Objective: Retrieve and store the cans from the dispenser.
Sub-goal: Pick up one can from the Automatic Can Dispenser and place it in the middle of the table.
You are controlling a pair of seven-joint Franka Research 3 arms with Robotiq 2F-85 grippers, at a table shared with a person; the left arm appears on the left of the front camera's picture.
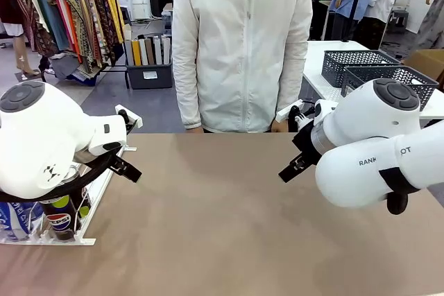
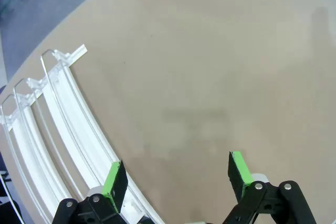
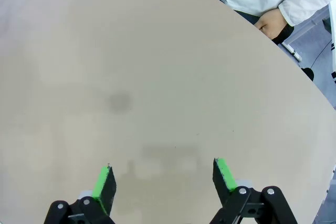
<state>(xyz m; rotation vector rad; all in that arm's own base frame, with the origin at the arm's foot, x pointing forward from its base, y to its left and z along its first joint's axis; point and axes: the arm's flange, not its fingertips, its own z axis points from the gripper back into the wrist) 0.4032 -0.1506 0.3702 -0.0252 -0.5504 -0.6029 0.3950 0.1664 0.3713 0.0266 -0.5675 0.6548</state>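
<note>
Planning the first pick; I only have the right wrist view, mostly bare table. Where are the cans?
Observer: Front view: a black Pepsi can and a blue can sit in the dispenser, near left corner.
Operator: Left gripper on one?
Observer: No. The left gripper is open and empty, at the edge of the dispenser's rails.
Operator: Baskets?
Observer: Two dark perforated baskets on a white side table, far right.

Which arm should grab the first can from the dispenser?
Left. The left gripper, open, hangs beside the dispenser holding the cans; the right gripper, also open, hangs over the table on the other side.
</note>
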